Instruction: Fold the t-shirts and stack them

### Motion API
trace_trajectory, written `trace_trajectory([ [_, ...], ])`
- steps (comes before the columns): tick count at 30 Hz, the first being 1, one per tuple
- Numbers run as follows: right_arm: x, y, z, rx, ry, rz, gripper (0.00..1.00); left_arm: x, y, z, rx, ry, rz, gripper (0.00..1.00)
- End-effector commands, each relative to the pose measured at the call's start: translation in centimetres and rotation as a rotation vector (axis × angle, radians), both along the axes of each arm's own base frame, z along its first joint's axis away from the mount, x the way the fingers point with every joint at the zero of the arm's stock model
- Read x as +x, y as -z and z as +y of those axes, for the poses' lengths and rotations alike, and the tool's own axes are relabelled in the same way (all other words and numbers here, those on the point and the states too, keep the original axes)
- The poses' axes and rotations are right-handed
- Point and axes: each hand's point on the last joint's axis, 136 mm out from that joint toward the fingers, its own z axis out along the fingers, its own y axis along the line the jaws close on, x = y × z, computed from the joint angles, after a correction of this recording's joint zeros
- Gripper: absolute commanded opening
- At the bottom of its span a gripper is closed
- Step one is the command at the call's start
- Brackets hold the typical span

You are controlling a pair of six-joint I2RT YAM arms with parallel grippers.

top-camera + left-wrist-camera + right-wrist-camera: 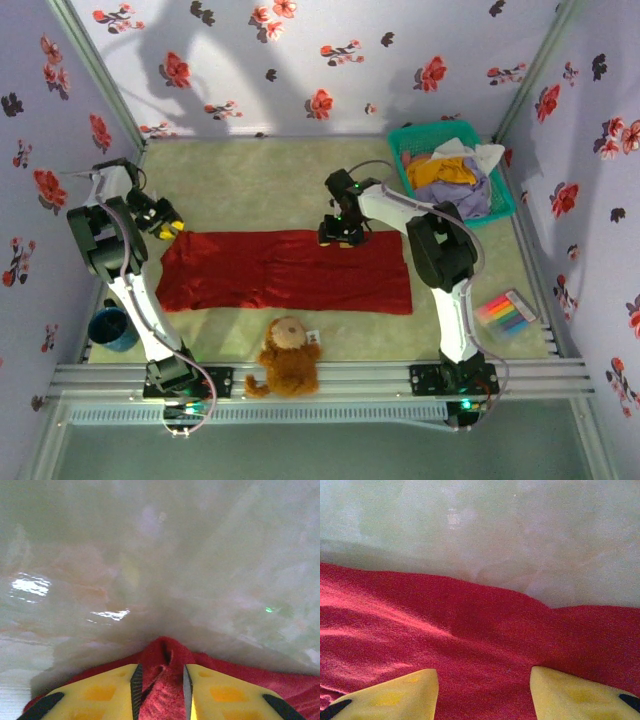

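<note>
across the middle of the desk lies the deep-red t-shirt, laid out as a long flat band running left to right between the two arms; one layer or doubled, i can't tell. left gripper is down on its far-left corner, jaws closing around a raised ridge of red cloth between the yellow fingers, fabric bunched right up in the gap, not gripped yet. right gripper hangs over the far edge toward the shirt's right half, jaws spread wide, cloth flat beneath them and nothing caught. so the step in hand, by my read, is taking that far edge in two places to fold it over toward the near side. to do it well, the right should drop onto the hem and nip only the edge, level with the left's hold, then both lift together and travel evenly so the fold line runs straight and nothing drags. round about: the teddy toy sits just beside the near edge, right where the folded edge would land, so that's the one in the way. teal basket in the far-right corner holds the mustard-orange shirt, lavender shirt and white shirt, apart from the red. blue cup and pack of markers sit off to the sides.
</note>
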Motion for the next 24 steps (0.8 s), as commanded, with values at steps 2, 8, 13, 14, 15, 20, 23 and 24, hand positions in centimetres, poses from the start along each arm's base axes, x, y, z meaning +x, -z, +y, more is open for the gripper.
trace_trajectory([
  [2,0.2,-0.1,-1.3,-0.017,0.021,-0.009,0.53,0.2,0.4,-1.3,-0.072,-0.032,-0.012,0.25],
  [8,0.2,0.4,-2.0,-0.016,0.037,-0.002,0.53,0.2,0.4,-1.5,-0.076,-0.029,-0.022,0.09],
  [13,-0.2,1.0,-3.0,-0.038,0.063,0.016,0.53,0.2,-0.5,1.0,-0.001,-0.072,-0.042,0.0],
  [14,-0.3,1.3,-3.3,-0.045,0.071,0.021,0.53,0.2,-0.9,1.7,0.004,-0.091,-0.053,0.0],
  [15,-0.4,1.4,-3.4,-0.048,0.076,0.023,0.53,0.2,-1.1,2.3,0.009,-0.109,-0.059,0.0],
  [20,-0.9,2.1,-4.0,-0.063,0.092,0.04,0.53,-0.2,-1.5,3.8,0.046,-0.145,-0.043,0.0],
  [23,-1.0,2.0,-3.9,-0.054,0.092,0.04,0.53,0.3,-1.2,3.6,0.018,-0.164,-0.068,0.0],
  [24,-1.0,1.9,-3.8,-0.045,0.09,0.038,0.53,0.8,-1.4,3.0,-0.018,-0.164,-0.09,0.0],
])
